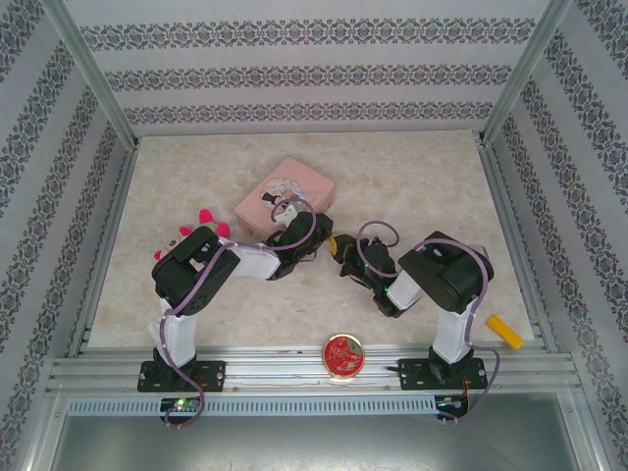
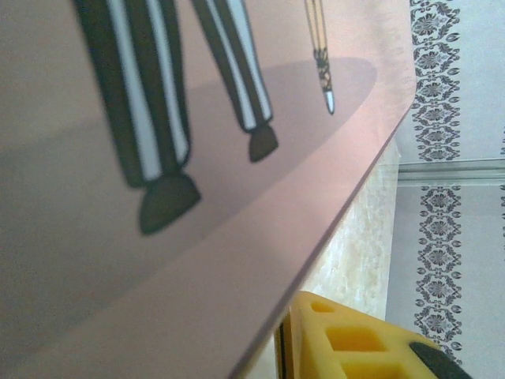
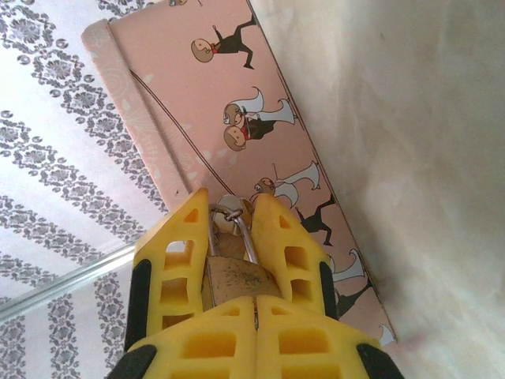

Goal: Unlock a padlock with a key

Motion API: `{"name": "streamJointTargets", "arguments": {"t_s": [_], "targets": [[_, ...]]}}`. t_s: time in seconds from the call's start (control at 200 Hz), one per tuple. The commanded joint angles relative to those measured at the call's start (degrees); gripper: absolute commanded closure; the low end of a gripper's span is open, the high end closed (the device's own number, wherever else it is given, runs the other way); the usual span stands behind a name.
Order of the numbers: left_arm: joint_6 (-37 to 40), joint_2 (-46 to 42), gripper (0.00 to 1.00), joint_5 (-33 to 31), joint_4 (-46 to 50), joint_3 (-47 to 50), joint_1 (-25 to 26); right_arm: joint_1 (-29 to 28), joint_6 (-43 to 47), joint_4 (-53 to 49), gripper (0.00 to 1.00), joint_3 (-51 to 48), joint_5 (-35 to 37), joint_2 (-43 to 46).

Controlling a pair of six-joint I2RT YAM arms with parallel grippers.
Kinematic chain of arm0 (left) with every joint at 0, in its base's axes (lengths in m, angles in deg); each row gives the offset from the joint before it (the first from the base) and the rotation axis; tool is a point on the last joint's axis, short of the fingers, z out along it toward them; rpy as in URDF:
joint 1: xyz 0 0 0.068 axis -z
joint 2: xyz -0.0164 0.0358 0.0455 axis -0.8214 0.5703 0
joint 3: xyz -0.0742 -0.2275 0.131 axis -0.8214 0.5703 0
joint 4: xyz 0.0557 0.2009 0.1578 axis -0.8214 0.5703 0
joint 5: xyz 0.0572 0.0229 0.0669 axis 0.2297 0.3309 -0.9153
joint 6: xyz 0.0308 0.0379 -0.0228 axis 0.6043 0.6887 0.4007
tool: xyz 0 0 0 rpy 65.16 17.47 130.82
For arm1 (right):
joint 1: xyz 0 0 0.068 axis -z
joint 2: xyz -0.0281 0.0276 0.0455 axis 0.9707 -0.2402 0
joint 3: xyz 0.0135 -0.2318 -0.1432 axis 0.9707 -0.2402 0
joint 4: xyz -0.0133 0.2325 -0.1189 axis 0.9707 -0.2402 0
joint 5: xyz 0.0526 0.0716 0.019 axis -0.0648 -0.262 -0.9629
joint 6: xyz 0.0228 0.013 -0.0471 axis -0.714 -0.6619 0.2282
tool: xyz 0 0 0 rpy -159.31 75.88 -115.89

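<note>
- The padlock [image 3: 235, 280], a little brass body with a thin silvery shackle [image 3: 249, 237], is wedged between two yellow fingers [image 3: 170, 268], right by the edge of the pink box [image 3: 197, 103].
- Going by the top view, those fingers look like the left gripper [image 1: 321, 234], clamped on the padlock body from both sides. Makes sense to me. Something that tiny would just skid around the worktop [image 3: 410, 158] if you poked a key at it, so one arm plays vise.
- The right gripper [image 3: 255, 316] is clenched tight with its tips meeting, nosed right up to the body end of the padlock. My guess is the keyhole is on that end, so it's lined up to go in.
- I can't make out the key. If it's pinched in those closed tips, it's too small to tell.
- A small silvery ring [image 3: 229, 212] sits by the top of the shackle. No idea if it's hooked to the box.
</note>
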Motion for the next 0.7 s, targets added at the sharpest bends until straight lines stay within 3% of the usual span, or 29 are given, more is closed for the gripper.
{"name": "streamJointTargets", "arguments": {"t_s": [0.0,0.13,0.37,0.5,0.62,0.695], "targets": [[-11.0,2.8,0.80,16.6,-3.2,2.2,4.2,-1.7,-2.2,0.8,1.00,4.9,-0.6,-1.1],[-11.1,2.6,0.76,16.5,-3.5,2.4,4.2,-2.0,-2.7,0.9,1.00,4.6,0.4,-1.0],[-10.5,1.3,0.49,15.5,-3.3,3.0,4.2,-2.4,-3.1,0.8,1.00,3.1,3.9,0.2],[-10.2,0.5,0.43,15.0,-3.2,3.5,4.1,-2.7,-3.2,0.9,1.00,2.8,5.5,0.4],[-9.3,-0.8,0.27,14.2,-2.9,4.3,4.0,-2.8,-3.6,0.8,1.00,2.4,6.7,0.3],[-8.2,-2.4,0.09,13.3,-2.2,5.1,3.8,-2.8,-3.7,0.9,1.00,2.3,7.2,0.3]]}}
